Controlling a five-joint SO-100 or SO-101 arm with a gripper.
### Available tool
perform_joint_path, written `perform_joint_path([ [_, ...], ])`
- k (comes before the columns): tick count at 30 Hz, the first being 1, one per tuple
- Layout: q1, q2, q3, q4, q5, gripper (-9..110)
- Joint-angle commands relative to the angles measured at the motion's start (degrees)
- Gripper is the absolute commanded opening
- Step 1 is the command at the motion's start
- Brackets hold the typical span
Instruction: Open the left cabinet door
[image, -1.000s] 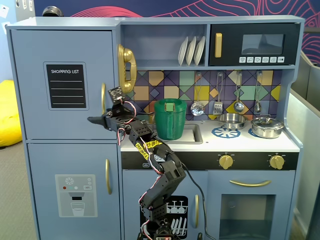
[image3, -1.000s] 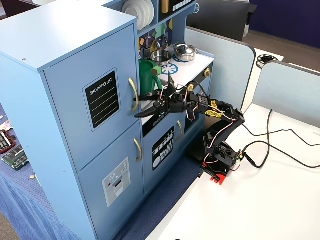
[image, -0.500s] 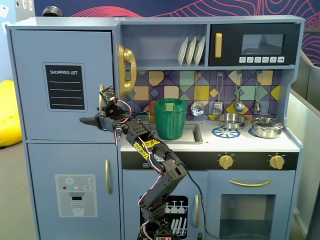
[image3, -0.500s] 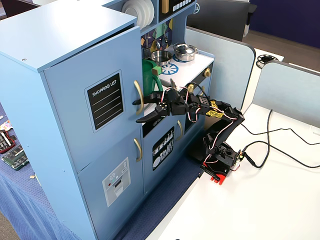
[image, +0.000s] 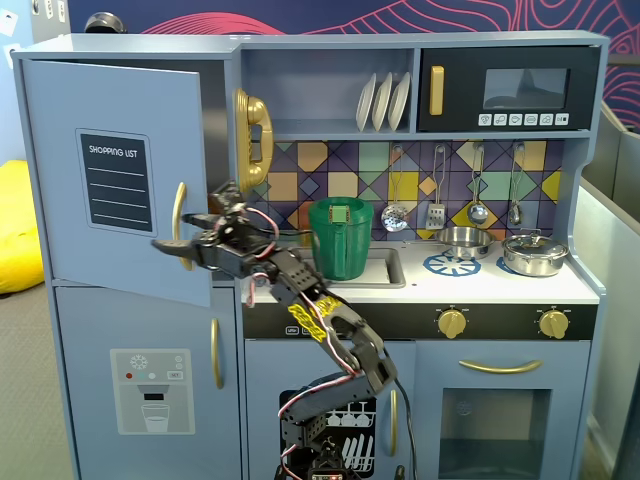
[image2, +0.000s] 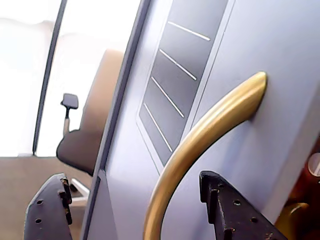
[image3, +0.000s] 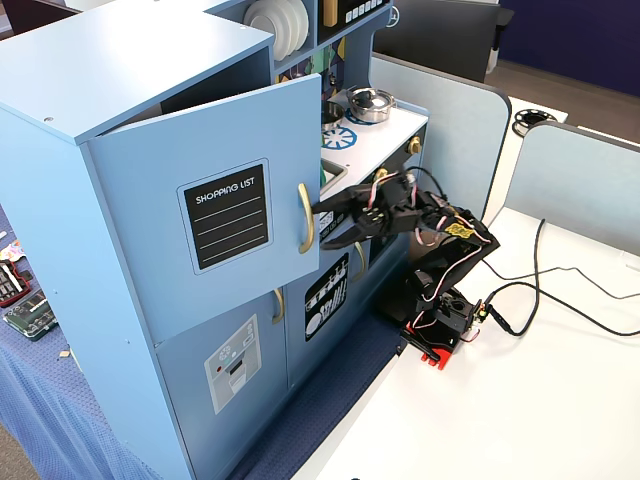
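The left cabinet door (image: 110, 170) is blue-grey with a black "SHOPPING LIST" panel and a curved gold handle (image: 178, 215). It stands partly swung out from the cabinet in both fixed views (image3: 220, 210). My gripper (image: 172, 240) is open at the lower part of the handle. In the wrist view the gold handle (image2: 210, 130) runs between the two black fingers, with a gap on each side. My gripper (image2: 134, 179) straddles it, and the right finger (image2: 225, 205) is nearer to it. In a fixed view my gripper (image3: 320, 226) sits at the handle (image3: 305, 218).
Below is the door with the dispenser graphic (image: 150, 390). A green pitcher (image: 340, 238) stands in the sink and a gold telephone (image: 252, 140) hangs behind the arm. The arm's base is in front of the dishwasher door (image: 345, 440). Cables (image3: 560, 300) lie on the white table.
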Motion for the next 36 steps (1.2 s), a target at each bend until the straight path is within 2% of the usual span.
perform_joint_path([
  [1,2.64,7.56,1.85,1.85,2.37,25],
  [7,15.21,13.18,1.93,10.55,10.28,25],
  [13,29.09,10.02,-1.41,14.24,26.02,22],
  [21,34.89,0.09,-5.27,14.33,39.90,21],
  [24,33.57,-2.81,-5.19,11.16,38.41,21],
  [36,18.11,-5.27,-0.53,-2.64,14.15,20],
])
